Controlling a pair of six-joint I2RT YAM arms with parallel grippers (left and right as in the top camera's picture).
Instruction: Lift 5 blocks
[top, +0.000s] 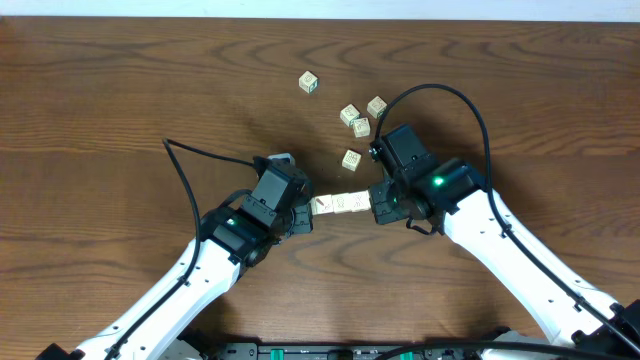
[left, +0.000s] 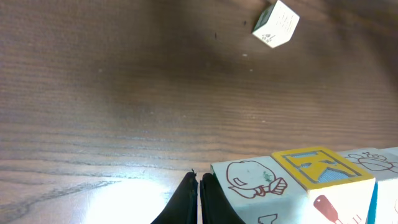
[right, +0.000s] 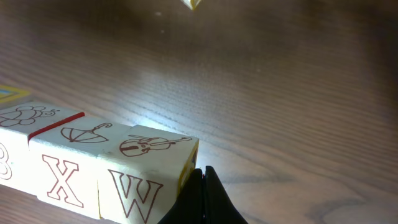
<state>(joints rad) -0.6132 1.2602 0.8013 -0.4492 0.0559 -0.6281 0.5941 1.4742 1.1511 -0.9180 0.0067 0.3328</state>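
A short row of cream blocks (top: 340, 204) lies end to end between my two grippers. My left gripper (top: 303, 212) is shut, its closed fingertips (left: 198, 177) against the row's left end block (left: 255, 183), which has a red drawing on it. My right gripper (top: 375, 205) is also shut, its tip (right: 203, 169) pressed on the W block (right: 146, 168) at the right end. Whether the row is off the table I cannot tell. Several loose blocks lie beyond: one (top: 351, 159) close by, a cluster (top: 361, 120) further off, and one (top: 309, 82) farthest.
The dark wooden table (top: 120, 110) stretches wide on the left. A black cable (top: 200, 155) loops by the left arm and another (top: 450, 95) arcs over the right arm. A loose block (left: 276, 23) shows at the top of the left wrist view.
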